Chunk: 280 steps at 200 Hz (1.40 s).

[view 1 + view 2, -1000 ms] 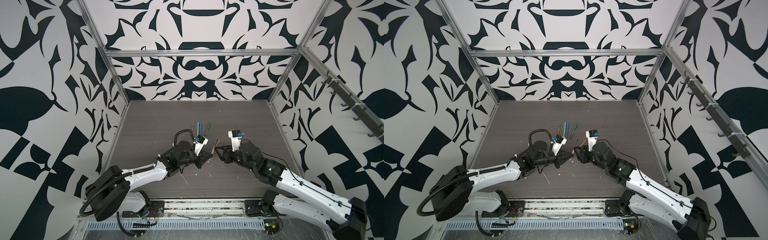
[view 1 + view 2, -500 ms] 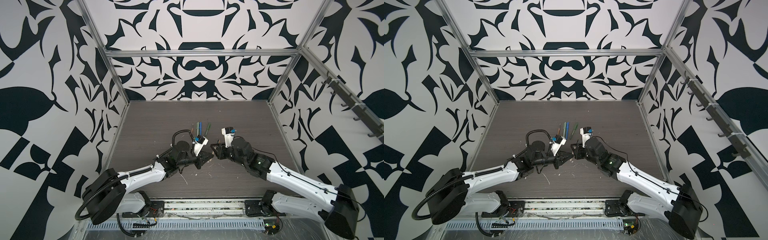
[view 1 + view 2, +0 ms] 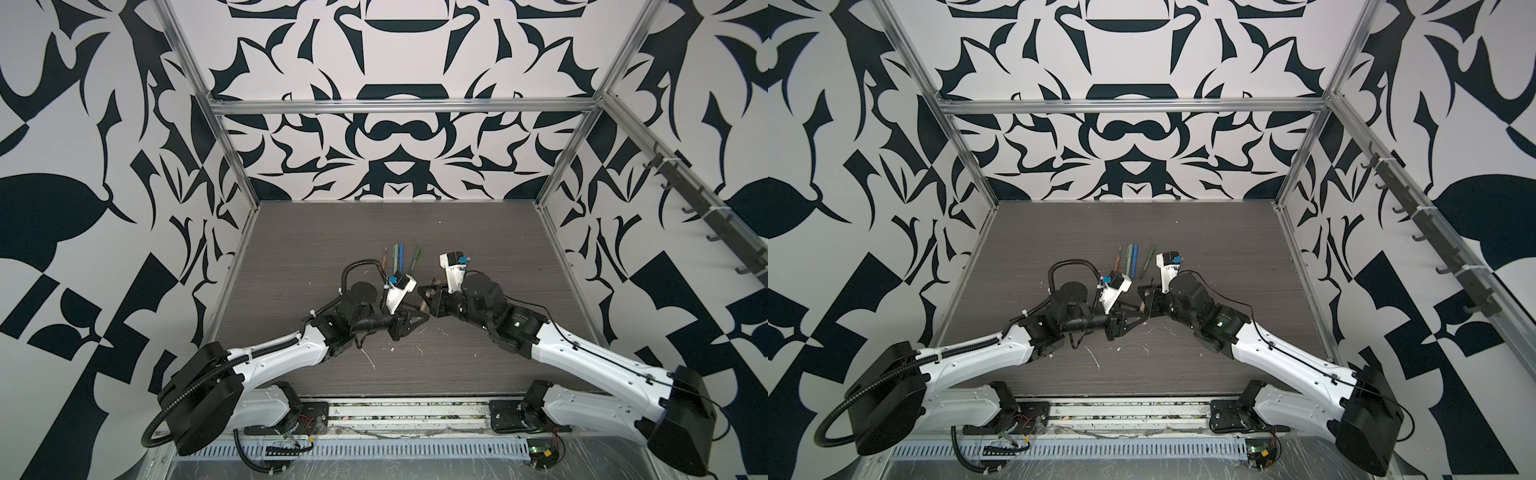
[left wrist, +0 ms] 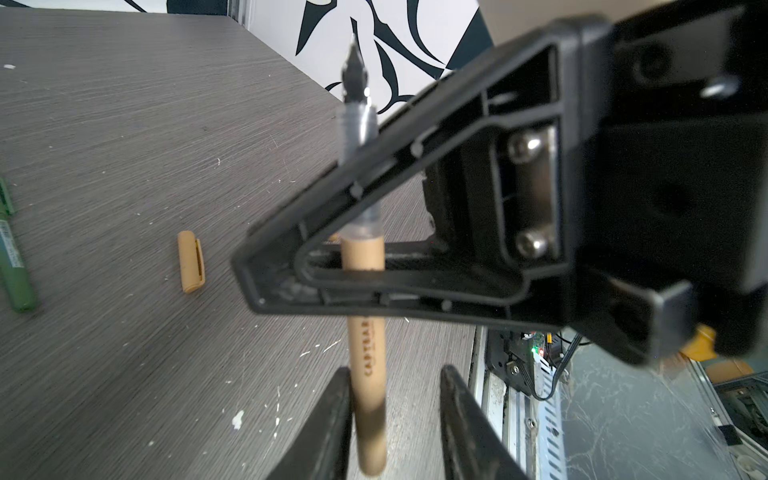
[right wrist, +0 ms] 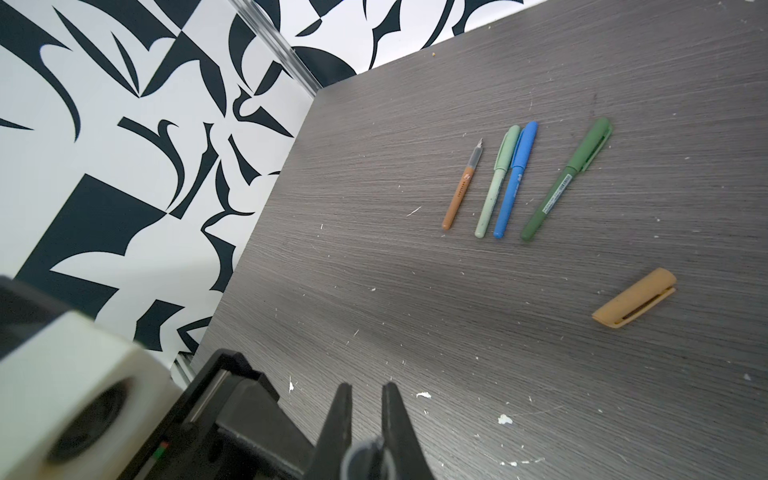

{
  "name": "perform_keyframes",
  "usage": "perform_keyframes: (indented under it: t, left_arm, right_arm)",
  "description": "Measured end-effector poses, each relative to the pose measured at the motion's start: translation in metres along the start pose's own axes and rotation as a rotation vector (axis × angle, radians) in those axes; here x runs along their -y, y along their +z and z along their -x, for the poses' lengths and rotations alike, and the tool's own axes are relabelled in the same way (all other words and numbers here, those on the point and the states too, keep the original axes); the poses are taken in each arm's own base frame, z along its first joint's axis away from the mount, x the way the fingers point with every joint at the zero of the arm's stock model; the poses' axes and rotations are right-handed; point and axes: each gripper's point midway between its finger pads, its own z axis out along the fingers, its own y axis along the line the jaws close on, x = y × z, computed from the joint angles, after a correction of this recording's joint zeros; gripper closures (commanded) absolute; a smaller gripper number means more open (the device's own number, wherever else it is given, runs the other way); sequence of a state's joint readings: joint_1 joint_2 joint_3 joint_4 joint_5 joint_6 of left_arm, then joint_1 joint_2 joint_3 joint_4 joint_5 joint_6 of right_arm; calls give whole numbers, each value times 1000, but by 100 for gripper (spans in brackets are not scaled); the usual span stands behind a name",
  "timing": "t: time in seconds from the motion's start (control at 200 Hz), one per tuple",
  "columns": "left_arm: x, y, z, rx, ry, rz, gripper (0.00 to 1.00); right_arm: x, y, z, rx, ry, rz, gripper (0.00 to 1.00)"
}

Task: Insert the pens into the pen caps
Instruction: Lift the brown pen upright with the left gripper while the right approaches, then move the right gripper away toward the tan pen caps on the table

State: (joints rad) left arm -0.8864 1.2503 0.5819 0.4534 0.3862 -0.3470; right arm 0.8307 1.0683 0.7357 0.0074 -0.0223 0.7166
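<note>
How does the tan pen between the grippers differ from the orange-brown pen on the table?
The tan pen is held in the air, its clear grip section clamped by the right gripper, with the left gripper open around its barrel; the orange-brown pen lies flat on the dark wood-grain table, untouched. The tan pen is alone; the orange-brown pen lies beside three capped pens. Both are uncapped, nibs exposed.

Bare tabletop (image 5: 374,270) around tan cap (image 5: 634,304); pen row (image 5: 514,179) farther back.

Tan pen (image 4: 365,365), blue pen (image 5: 515,178), dark green pen (image 5: 565,178) — black-and-white patterned walls (image 3: 374,145)
</note>
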Motion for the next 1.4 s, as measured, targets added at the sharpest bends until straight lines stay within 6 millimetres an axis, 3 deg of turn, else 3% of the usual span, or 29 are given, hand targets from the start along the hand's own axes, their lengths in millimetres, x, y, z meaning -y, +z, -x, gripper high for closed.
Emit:
perform_keyframes:
  t: [0.3,0.395,0.485,0.735,0.89,1.06,1.27,1.4]
  left_arm:
    - [-5,2,1,10,-23,18,91]
    - [-6,2,2,13,-24,27,93]
    - [-11,1,3,24,-20,53,94]
    - [-34,-22,-7,73,-5,206,95]
    - [-32,-41,-3,136,30,238,96]
    - [-28,-58,1,206,68,244,97]
    - [-26,-62,-12,223,69,217,97]
    - [-21,-64,-18,225,60,184,97]
  right_arm:
    - [-6,0,-1,-4,22,37,100]
    - [-6,1,-1,-4,28,41,69]
    - [-7,-2,-1,-7,32,48,59]
    - [-1,-45,17,70,-13,-19,54]
    - [25,-62,33,95,-59,-162,53]
    - [77,-40,42,9,-71,-369,53]
    - [137,15,3,-210,-134,-558,46]
    - [155,58,2,-303,-179,-627,45]
